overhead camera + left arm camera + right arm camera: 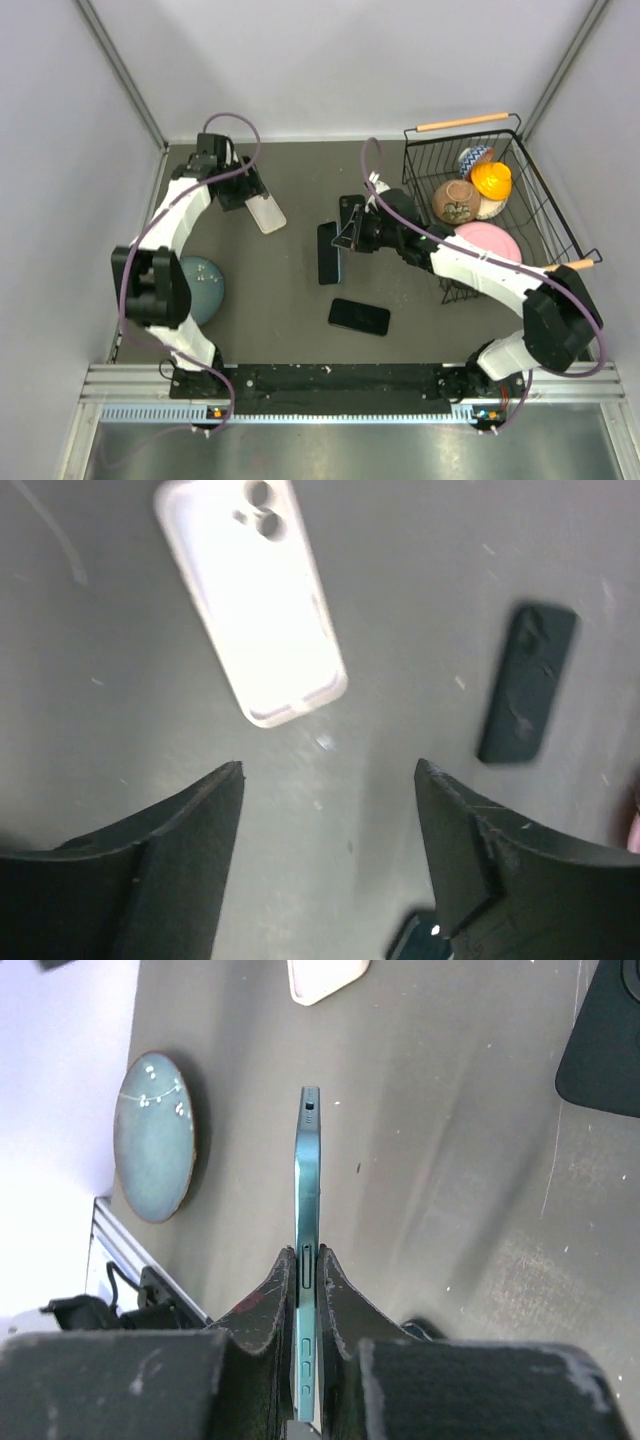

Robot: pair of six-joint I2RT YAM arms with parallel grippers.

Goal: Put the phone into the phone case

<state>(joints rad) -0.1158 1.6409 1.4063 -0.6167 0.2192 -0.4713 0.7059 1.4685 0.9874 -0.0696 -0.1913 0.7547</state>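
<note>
The white phone case (266,213) lies flat at the back left of the dark mat, camera cut-out up. In the left wrist view the case (250,600) sits just ahead of my left gripper (328,770), which hovers open and empty above the mat. My right gripper (350,236) is shut on a teal-edged phone (328,252) near the mat's middle. The right wrist view shows that phone (307,1160) edge-on, pinched between the fingers (275,1300) and sticking out past their tips, with my right gripper (309,1252) closed tight on it.
A second black phone (359,316) lies flat near the front. A dark case-like piece (350,205) sits behind the right gripper. A blue plate (203,288) rests at the left by the left arm. A wire basket (520,175) with bowls and a pink plate stands at the right.
</note>
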